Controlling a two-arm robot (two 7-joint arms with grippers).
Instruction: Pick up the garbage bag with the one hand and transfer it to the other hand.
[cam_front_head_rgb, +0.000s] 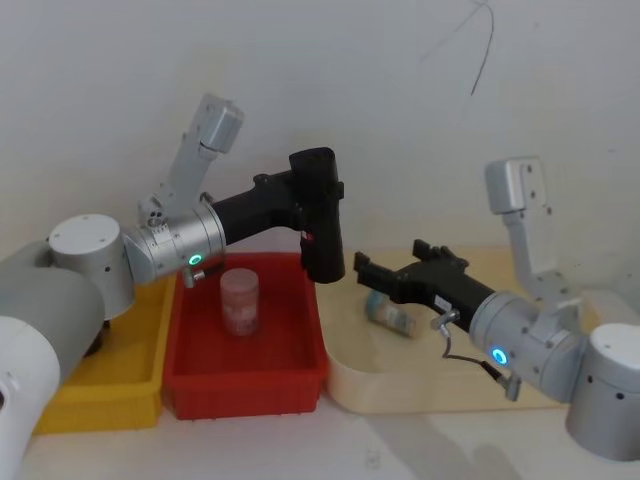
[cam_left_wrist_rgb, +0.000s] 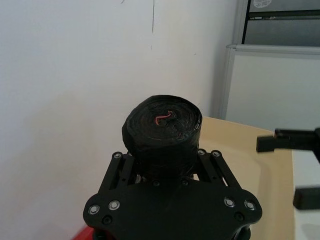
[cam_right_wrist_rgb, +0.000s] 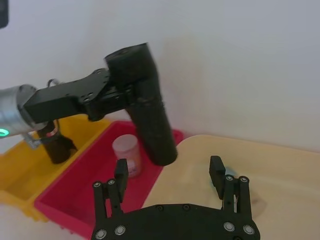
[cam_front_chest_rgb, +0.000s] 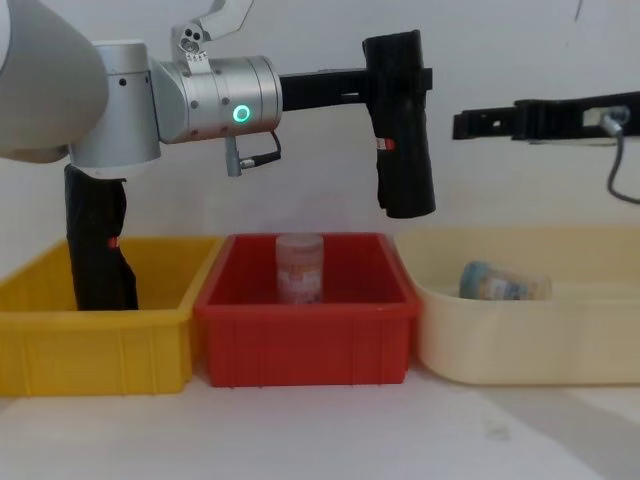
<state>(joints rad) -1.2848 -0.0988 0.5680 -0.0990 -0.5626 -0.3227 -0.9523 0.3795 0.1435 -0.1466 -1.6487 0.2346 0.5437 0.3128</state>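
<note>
A: Where's the garbage bag (cam_front_head_rgb: 322, 215)?
B: Up in the air, above the right edge of the red bin (cam_front_head_rgb: 245, 385), next to the beige tray (cam_front_head_rgb: 400, 395). Left gripper (cam_front_head_rgb: 300, 203) is clamped on its upper part.
A: Axis?
B: Near upright, bottom end leaning a bit to the robot's right.
A: Right gripper (cam_front_head_rgb: 388, 255)?
B: Fingers spread, nothing in them. It sits just beside the roll on the right, aimed at it, approx. level w/ the free part below the left grip. No contact.
A: Next?
B: Prob. move in leftward till that free part sits btw the fingers, then close.
</note>
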